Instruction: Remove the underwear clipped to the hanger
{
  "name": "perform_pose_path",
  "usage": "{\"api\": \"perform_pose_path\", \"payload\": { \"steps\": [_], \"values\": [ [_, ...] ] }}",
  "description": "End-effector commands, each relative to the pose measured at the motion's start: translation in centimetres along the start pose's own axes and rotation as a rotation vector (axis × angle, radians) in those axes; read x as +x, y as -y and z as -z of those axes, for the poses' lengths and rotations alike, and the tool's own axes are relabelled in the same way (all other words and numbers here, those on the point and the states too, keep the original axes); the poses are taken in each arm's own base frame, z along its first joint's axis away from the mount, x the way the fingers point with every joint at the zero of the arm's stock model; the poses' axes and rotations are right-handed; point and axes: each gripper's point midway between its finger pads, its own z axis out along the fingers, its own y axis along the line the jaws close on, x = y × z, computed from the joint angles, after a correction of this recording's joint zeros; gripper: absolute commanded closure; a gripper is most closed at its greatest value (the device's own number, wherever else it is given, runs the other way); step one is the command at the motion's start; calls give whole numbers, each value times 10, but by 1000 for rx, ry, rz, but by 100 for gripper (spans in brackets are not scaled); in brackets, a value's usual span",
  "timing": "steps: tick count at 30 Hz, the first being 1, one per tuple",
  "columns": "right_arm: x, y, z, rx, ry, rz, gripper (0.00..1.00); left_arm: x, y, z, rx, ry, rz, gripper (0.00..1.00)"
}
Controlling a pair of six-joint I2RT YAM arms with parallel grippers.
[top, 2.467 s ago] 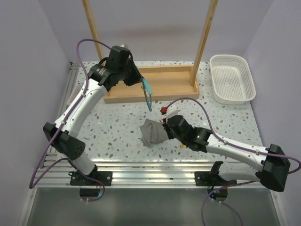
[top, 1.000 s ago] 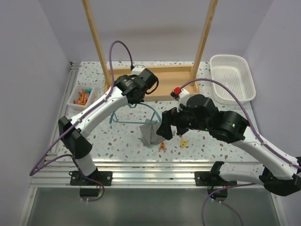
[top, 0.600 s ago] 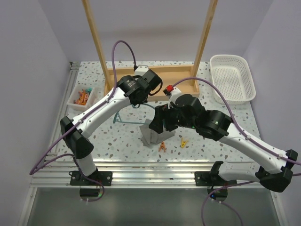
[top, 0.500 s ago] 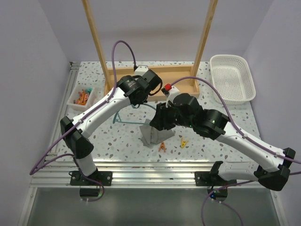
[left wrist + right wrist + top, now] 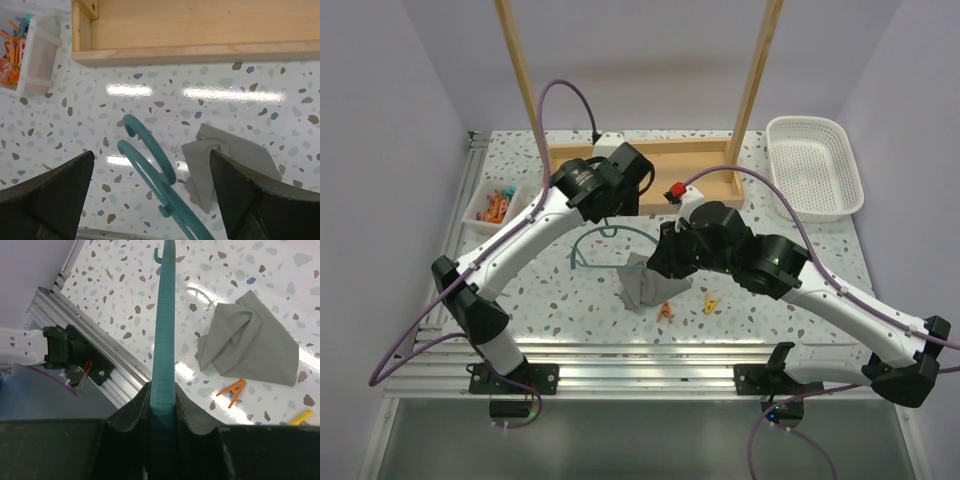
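The right pincer (image 5: 163, 390) is closed on the hanger (image 5: 164, 315), its two dark fingers clamping the flat teal bar from both sides, with the bar seen edge-on and running away from the wrist camera. The left pincer (image 5: 151, 155) stands wide open and grips nothing; the hook end of the hanger lies in the space below it without touching either finger. The hanger is thin, rigid, smooth moulded plastic with a curved hook and arched shoulders, and it is held above the worktop (image 5: 125, 280). The underwear (image 5: 250, 350) lies on the worktop to one side of the bar, apart from it: a small piece of plain grey soft fabric, matt, loosely folded into a rough wedge with a few creases. An orange peg (image 5: 231, 391) lies just beside its edge and a yellow peg (image 5: 302, 416) lies near it, both loose on the surface. Judged from this layout, the removal itself is done; what is left is at most to set the hanger down, though no view shows every part of the hanger, so a remaining clip cannot be ruled out. The worktop is glossy white terrazzo with coloured flecks. Farther out stand the plain wooden frame (image 5: 200, 25), a small translucent tray (image 5: 37, 55) of pegs and a white perforated basket (image 5: 815, 165).
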Motion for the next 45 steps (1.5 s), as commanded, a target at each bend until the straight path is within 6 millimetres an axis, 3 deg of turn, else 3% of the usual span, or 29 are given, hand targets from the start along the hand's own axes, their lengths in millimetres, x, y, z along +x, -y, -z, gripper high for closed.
{"api": "perform_pose_path", "payload": {
  "steps": [1,4,6,7,9,10,16,19,25,27,28,29,35,36,37,39,45],
  "values": [
    [-6,6,23,11,52,53,100,-44,-31,28,55,120,170,0],
    [-11,22,30,80,84,79,100,-61,-53,36,79,156,309,0],
    [-19,35,36,155,119,95,100,-83,-69,60,137,252,415,0],
    [-28,38,40,179,142,116,100,-92,-81,82,178,310,462,0],
    [-47,53,47,261,197,142,100,-108,-86,103,246,392,512,0],
    [-62,52,55,266,244,147,100,-112,-95,119,279,432,542,0],
    [-150,84,83,339,427,116,100,-113,-99,148,407,482,584,0],
    [-190,77,99,316,574,166,100,-112,-94,157,489,518,583,0],
    [-271,81,137,355,807,180,100,-63,-66,119,534,383,522,0],
    [-283,82,138,348,822,185,100,-54,-64,113,532,363,518,0],
    [-293,81,148,355,853,183,100,-45,-63,107,528,346,512,0],
    [-297,84,142,356,848,182,100,-41,-62,105,532,338,507,0],
    [-325,96,153,361,915,154,100,-14,-60,90,531,291,503,0],
    [-323,107,134,377,862,136,100,-10,-59,88,528,282,499,0],
    [-331,108,141,385,876,135,100,-7,-59,85,525,272,497,0],
    [-332,118,127,393,840,121,100,-4,-57,83,521,258,491,0],
    [-334,132,110,394,812,105,100,-8,-57,83,515,261,490,0]
  ]
}}
